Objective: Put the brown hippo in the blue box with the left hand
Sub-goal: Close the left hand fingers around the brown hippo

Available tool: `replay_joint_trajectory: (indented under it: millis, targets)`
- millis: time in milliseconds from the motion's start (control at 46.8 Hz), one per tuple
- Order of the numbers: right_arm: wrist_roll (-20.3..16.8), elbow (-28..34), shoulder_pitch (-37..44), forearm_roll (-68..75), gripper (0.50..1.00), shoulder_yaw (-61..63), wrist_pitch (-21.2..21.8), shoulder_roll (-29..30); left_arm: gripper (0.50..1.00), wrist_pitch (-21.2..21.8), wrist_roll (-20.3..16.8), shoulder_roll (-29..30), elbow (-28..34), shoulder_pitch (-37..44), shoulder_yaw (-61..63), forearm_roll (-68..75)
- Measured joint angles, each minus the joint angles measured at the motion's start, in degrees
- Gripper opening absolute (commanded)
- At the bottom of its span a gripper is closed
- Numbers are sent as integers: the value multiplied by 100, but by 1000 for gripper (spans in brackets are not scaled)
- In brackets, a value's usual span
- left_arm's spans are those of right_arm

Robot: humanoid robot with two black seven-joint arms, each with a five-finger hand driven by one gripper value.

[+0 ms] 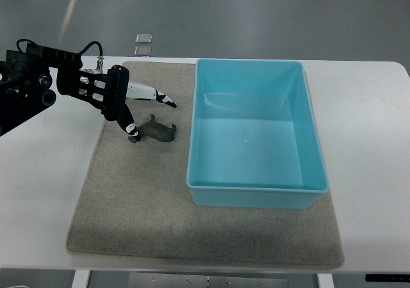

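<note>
Near the upper left of the top view, the left hand (138, 112) reaches in over the grey mat (128, 205) that covers much of the white tabletop (38, 205). Its fingers are spread apart and hold nothing: one long finger points right above the brown hippo (157, 130), while a lower fingertip (132, 132) sits at the toy's left end, touching it or just short of it; which one cannot be told. The hippo lies on the mat, just left of the blue box (256, 195) and apart from its wall. The box looks to hold nothing yet. The right hand is out of sight.

Judging from this, the step in hand is the approach to the grasp. Next, the fingers would need to come down around the hippo's body and close firmly, then lift it clear of the box's near wall before moving right.
</note>
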Motion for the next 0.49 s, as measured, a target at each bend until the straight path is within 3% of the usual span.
replay_joint_trajectory:
  millis: [492]
  targets:
    - [0,0,0,0,936,0,0,0,990,-333,-9,-9,-22,-89,11,-17]
